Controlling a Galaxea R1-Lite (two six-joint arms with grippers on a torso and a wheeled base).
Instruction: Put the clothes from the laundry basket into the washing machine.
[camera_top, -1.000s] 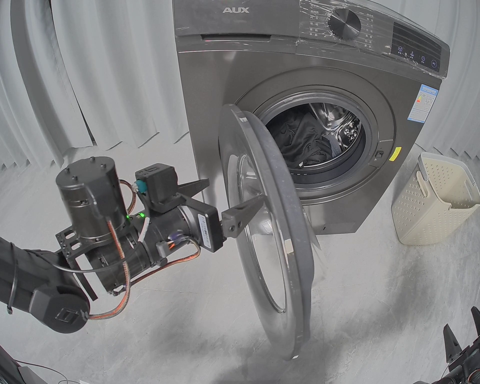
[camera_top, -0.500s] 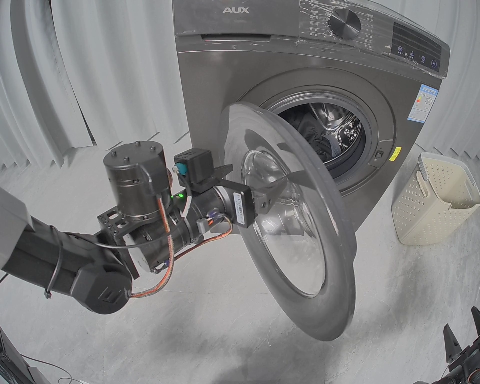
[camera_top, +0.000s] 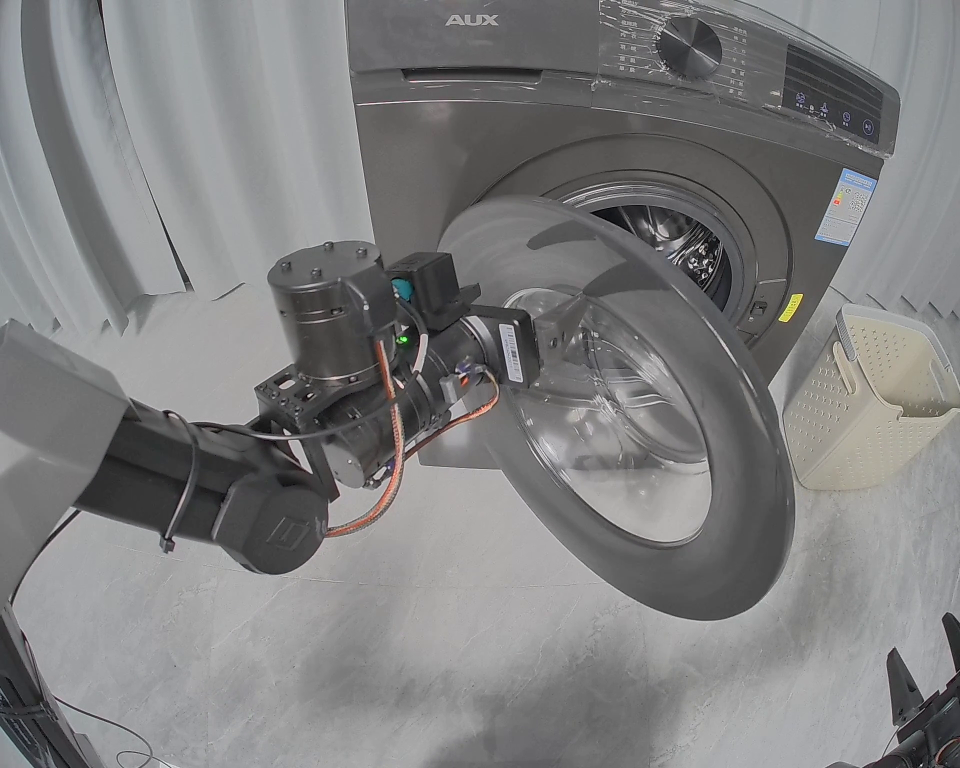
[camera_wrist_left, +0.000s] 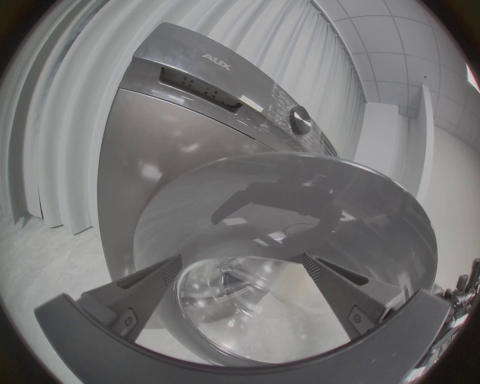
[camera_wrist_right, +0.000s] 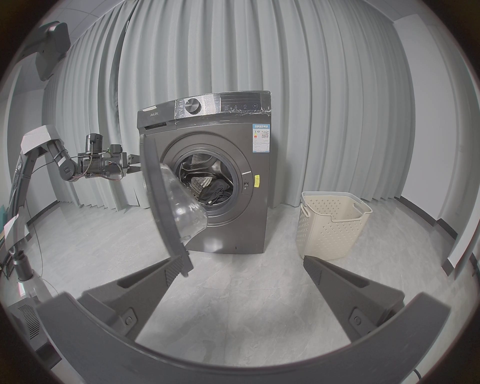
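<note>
Left gripper (camera_wrist_left: 241, 261), jaws wide and empty, touches the half-shut door (camera_top: 720, 560) of the washing machine (camera_top: 440, 150). Right gripper (camera_wrist_right: 242, 261) gapes empty, well apart from it.

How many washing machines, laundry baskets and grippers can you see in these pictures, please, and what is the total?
washing machine: 1
laundry basket: 1
grippers: 2, the left gripper and the right gripper
total: 4

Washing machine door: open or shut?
Open, partway: the door stands angled off the drum opening, dark clothes visible inside. The open left gripper sits at its outer face.
</note>
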